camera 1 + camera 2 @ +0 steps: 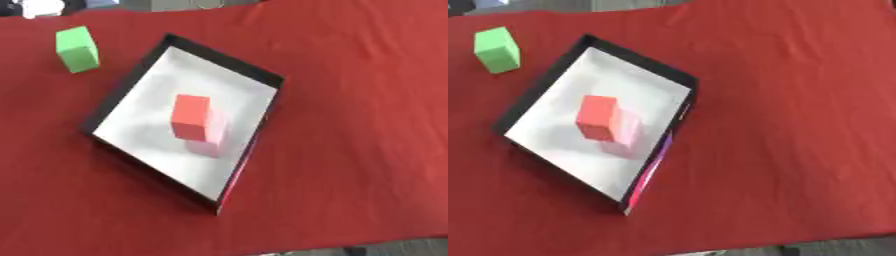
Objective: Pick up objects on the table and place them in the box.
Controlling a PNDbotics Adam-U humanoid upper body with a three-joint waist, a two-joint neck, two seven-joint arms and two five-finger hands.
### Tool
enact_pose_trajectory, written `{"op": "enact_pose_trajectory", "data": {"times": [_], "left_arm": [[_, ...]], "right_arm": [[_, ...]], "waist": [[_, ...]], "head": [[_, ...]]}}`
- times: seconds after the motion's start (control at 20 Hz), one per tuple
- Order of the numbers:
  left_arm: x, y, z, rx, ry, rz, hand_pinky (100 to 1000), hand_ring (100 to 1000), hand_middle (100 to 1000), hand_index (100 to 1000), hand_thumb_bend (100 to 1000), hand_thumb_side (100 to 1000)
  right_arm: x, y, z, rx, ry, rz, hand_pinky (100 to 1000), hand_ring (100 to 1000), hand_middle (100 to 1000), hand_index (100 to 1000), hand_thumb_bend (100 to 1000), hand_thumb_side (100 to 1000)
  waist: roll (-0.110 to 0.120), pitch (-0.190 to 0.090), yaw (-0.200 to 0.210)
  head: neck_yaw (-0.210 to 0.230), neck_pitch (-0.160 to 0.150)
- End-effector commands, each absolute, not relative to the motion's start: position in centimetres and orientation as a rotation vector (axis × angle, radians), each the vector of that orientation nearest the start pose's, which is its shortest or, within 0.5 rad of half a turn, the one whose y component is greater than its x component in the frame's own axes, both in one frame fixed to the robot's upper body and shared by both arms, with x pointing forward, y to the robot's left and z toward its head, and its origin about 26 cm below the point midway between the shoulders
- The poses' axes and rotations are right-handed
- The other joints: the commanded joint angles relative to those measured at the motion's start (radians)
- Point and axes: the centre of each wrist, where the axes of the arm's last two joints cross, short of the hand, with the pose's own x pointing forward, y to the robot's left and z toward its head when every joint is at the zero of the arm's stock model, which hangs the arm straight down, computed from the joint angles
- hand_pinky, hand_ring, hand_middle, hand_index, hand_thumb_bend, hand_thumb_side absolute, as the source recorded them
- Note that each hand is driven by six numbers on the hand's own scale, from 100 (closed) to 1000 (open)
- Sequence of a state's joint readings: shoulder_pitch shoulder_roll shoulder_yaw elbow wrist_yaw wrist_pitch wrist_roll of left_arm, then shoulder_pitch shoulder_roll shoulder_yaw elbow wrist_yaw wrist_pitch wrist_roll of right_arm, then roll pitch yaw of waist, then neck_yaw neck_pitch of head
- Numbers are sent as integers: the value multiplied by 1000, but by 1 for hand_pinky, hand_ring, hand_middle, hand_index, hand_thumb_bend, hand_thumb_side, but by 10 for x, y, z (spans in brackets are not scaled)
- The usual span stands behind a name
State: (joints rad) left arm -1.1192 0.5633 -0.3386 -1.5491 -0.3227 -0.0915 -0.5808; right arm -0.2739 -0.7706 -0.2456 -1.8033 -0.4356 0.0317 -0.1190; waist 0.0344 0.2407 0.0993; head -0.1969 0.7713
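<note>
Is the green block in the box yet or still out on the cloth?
Out. The green block sits on the red tablecloth beyond the black-walled box, apart from its wall; only the red block is inside.

Both views look steeply down from the robot's head onto a table (367,150) covered in red cloth, tilted so its far edge slopes across the top. They share nearly the whole scene: the shallow box (223,62) near the centre, the red block (191,116) inside it and the green block (77,49) at ten o'clock. In the right eye view everything sits further toward nine o'clock. Neither view is close.
</note>
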Motion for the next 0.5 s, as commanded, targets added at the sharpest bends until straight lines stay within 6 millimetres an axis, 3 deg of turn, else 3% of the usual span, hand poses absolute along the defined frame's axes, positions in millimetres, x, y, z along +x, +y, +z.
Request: {"op": "enact_pose_trajectory", "data": {"times": [0.05,0.25,0.5], "left_arm": [[387,152,369,-599,2607,2292,717,587,491,626,136,100],[405,132,340,-543,2559,2440,723,591,500,634,121,100],[432,130,300,-640,2465,2635,726,605,516,644,176,100]], "right_arm": [[296,-402,273,-405,-2177,173,957,759,722,862,100,502],[296,-400,274,-397,-2181,177,957,759,722,862,100,500],[297,-399,274,-389,-2184,177,957,758,722,862,100,498]], "waist": [[-1,-40,0],[0,-40,-4],[1,-37,-12]], "head": [[-8,-1],[-8,-1],[1,-1]]}}
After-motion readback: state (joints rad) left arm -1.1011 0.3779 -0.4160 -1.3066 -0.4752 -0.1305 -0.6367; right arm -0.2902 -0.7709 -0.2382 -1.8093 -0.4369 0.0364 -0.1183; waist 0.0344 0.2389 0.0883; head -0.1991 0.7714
